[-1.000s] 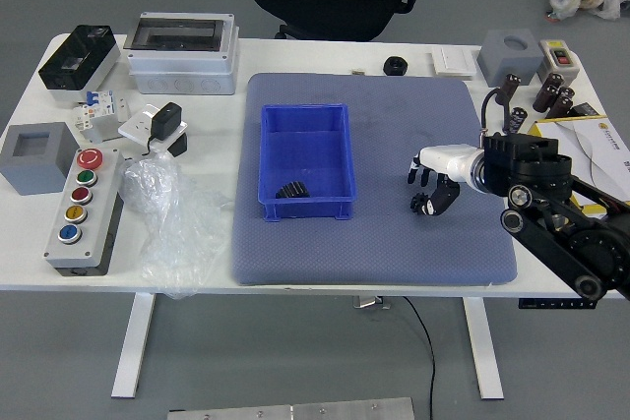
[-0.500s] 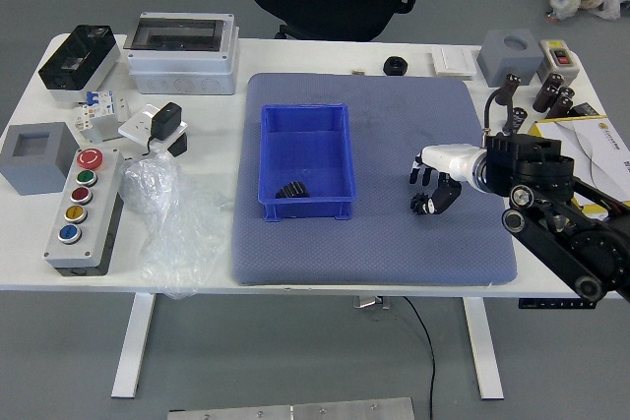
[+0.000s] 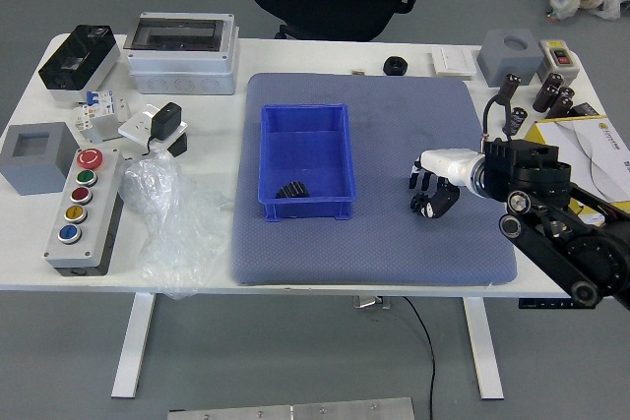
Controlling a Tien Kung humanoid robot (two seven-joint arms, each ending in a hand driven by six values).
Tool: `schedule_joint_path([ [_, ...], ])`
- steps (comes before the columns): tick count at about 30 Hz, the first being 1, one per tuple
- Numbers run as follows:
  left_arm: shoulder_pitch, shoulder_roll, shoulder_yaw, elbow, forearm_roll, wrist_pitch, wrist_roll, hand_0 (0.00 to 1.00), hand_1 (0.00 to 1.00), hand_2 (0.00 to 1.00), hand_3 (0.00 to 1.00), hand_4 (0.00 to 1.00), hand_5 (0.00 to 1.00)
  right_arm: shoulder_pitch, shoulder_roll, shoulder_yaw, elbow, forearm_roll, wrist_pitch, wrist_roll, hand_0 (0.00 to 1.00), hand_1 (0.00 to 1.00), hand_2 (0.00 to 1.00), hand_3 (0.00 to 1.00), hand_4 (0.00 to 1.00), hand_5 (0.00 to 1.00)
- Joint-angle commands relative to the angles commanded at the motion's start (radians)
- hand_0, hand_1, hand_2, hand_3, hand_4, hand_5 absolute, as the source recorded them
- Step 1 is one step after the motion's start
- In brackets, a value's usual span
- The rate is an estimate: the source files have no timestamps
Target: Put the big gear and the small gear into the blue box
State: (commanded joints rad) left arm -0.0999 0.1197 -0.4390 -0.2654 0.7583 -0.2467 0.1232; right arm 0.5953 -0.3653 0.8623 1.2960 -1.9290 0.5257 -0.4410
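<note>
Head view: the blue box [image 3: 325, 210] stands upright on the mat [image 3: 374, 258]. One ribbed gear [image 3: 292, 190] lies inside, near the box's near wall; its size class, big or small, cannot be confirmed. The right hand [image 3: 452, 166] is low over the mat, to the right of the box and apart from it. A small dark part [image 3: 421, 207] shows at its lower end, probably the second gear. Whether the hand is released, clenched or grasping that part cannot be told.

The step in hand is judged to be pickup of the second gear, with one gear already placed.

Fault conditions:

1. Missed or weak grip. Cause: the hand covers most of the part, so contact is difficult to verify. The part may slip or roll on lifting.
2. Box displaced. Cause: insufficient lift before travel; the hand or gear may strike the right wall and push the box.
3. Gear lands on gear or bounces out. Cause: release too high or directly above the ribbed gear. Release over the bare floor, low, is advised.
</note>
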Motion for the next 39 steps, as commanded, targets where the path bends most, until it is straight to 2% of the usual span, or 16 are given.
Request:
schedule_joint_path([
  [21,-0.001,-0.006,0.002,0.0,-0.002,-0.001,0.0,0.857,0.827,0.824,0.773,0.594,0.372,-0.026,0.02,0.001,-0.012,-0.026,-0.018,0.008,0.531,0.548,0.663,0.676,0.714,0.119],
  [22,0.0,-0.007,0.002,0.0,-0.002,-0.001,0.0,0.857,0.826,0.824,0.773,0.593,0.372,-0.028,0.02,0.002,-0.012,-0.027,-0.019,0.009,0.505,0.534,0.634,0.655,0.7,0.112],
  [27,0.0,-0.008,0.002,0.0,-0.002,-0.001,0.0,0.857,0.826,0.824,0.773,0.593,0.372,-0.033,0.024,0.002,-0.014,-0.043,-0.04,0.014,0.505,0.534,0.634,0.655,0.7,0.112],
  [28,0.0,-0.008,0.002,0.0,-0.002,-0.001,0.0,0.857,0.827,0.824,0.773,0.594,0.372,-0.034,0.025,0.002,-0.015,-0.047,-0.043,0.015,0.4,0.447,0.536,0.626,0.647,0.109],
  [33,-0.001,-0.01,0.001,0.0,-0.002,-0.002,0.0,0.857,0.827,0.824,0.773,0.594,0.372,-0.038,0.028,0.004,-0.017,-0.064,-0.075,0.02,0.4,0.447,0.536,0.626,0.647,0.109],
  [34,-0.001,-0.01,0.001,0.0,-0.002,-0.002,0.0,0.857,0.826,0.824,0.773,0.594,0.372,-0.039,0.028,0.004,-0.018,-0.066,-0.079,0.021,0.388,0.388,0.474,0.611,0.588,0.096],
  [39,-0.001,-0.011,0.001,0.0,-0.002,-0.003,0.0,0.857,0.826,0.824,0.773,0.594,0.372,-0.042,0.03,0.007,-0.019,-0.077,-0.107,0.026,0.388,0.388,0.474,0.611,0.588,0.096],
])
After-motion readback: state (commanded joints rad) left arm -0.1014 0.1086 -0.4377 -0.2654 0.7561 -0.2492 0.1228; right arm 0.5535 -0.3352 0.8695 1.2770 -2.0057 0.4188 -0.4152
